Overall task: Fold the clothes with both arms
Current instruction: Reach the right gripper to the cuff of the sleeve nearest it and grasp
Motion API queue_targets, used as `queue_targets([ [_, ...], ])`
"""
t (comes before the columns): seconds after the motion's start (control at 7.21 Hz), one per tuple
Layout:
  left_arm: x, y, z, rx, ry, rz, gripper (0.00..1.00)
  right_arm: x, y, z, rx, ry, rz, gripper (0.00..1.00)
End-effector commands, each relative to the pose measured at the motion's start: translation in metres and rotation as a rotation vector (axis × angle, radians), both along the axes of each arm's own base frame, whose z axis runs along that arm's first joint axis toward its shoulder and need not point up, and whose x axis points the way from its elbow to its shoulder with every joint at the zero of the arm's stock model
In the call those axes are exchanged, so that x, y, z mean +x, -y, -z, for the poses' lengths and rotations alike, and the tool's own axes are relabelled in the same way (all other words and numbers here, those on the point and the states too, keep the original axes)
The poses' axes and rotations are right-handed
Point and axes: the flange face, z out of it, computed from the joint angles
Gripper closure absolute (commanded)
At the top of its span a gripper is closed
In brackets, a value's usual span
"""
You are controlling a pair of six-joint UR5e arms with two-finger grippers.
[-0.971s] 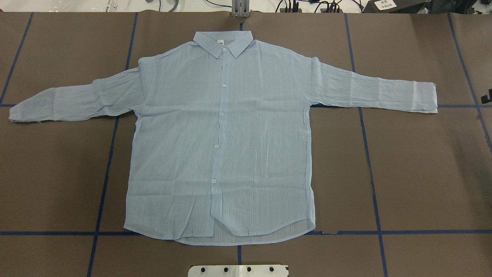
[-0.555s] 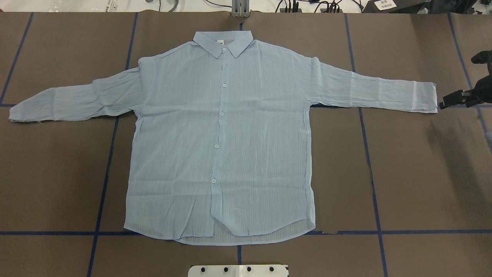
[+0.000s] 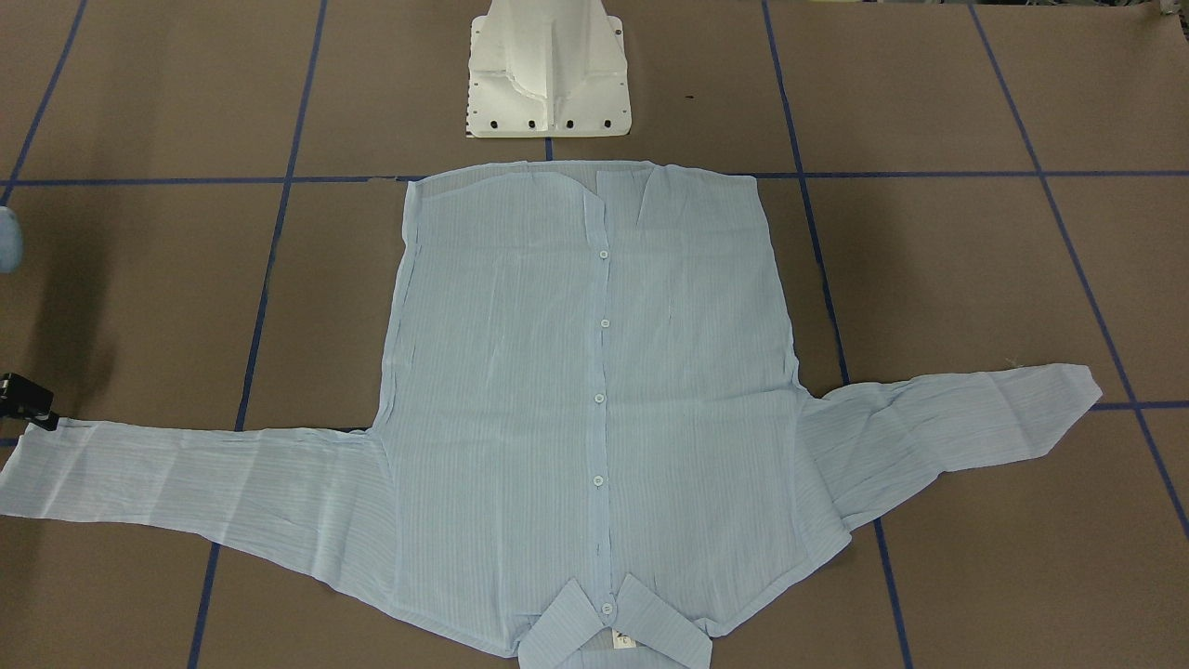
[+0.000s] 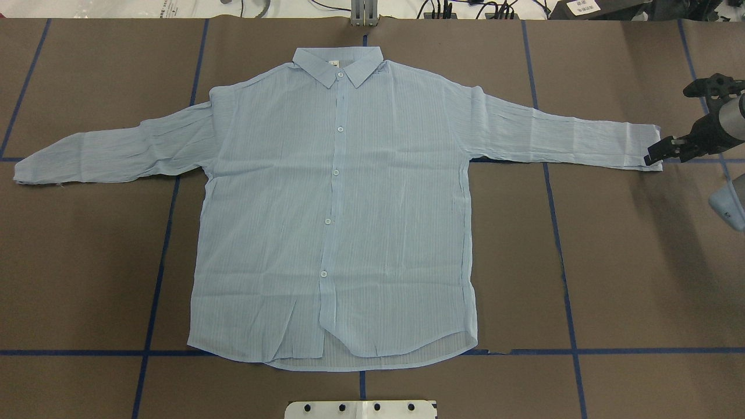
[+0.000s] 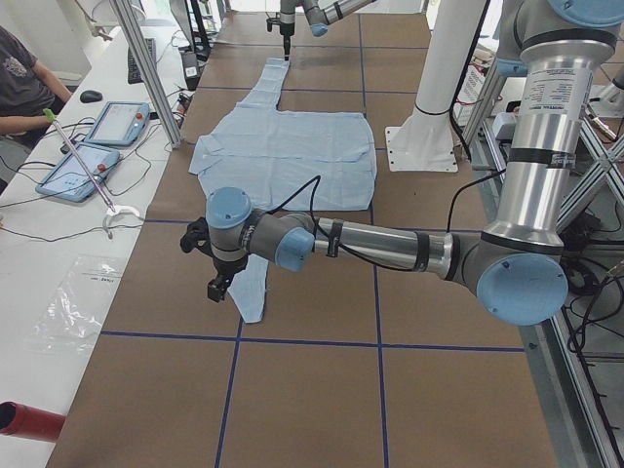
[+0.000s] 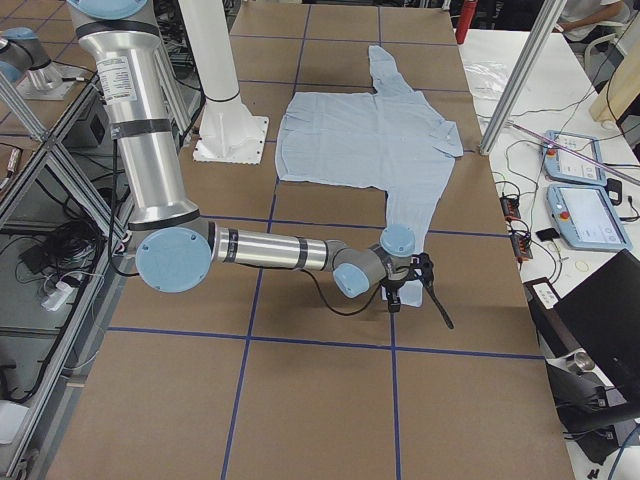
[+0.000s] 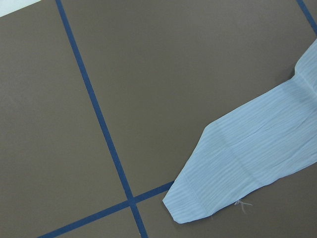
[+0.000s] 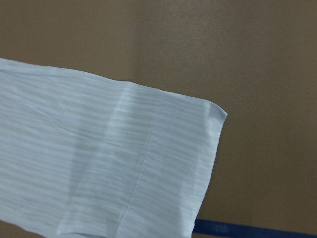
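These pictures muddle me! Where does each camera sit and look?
Front: across the table, facing the white pedestal base and thin light-blue shirt.
Overhead: behind robot, looking down; black right claw shows.
Left side: table's end; grey left arm near.
Right side: opposite end; grey right arm near.
Left wrist: over one sleeve cuff; no body.
Right wrist: the other cuff; no body.
Shared: front, overhead show the flat shirt.

Bare table point(image 4: 640, 262) flanks the flat shirt point(image 4: 378, 203); the white pedestal point(image 3: 548, 74) stands near its hem.
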Motion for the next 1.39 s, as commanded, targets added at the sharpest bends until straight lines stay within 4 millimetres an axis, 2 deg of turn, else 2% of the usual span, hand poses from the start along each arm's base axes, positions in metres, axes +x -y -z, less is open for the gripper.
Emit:
queue_targets([
  [0.0,0.0,0.0,-0.0001,0.001,0.0,0.0,0.0,-0.002,0.0027,0.0025,-0.001,0.001,0.001,0.24],
  [0.55,0.0001,0.0007,0.0007,0.002,0.0,0.0,0.0,-0.0065,0.0106,0.0045,0.0,0.001,0.004,0.27],
  [1.11,0.0001,0.0007,0.0007,0.002,0.0,0.0,0.0,-0.0062,0.01,0.0003,-0.008,-0.003,0.004,0.47],
  [1.25,0.0001,0.0007,0.0007,0.002,0.0,0.0,0.0,-0.0059,0.0093,-0.0006,-0.01,-0.004,0.004,0.56],
])
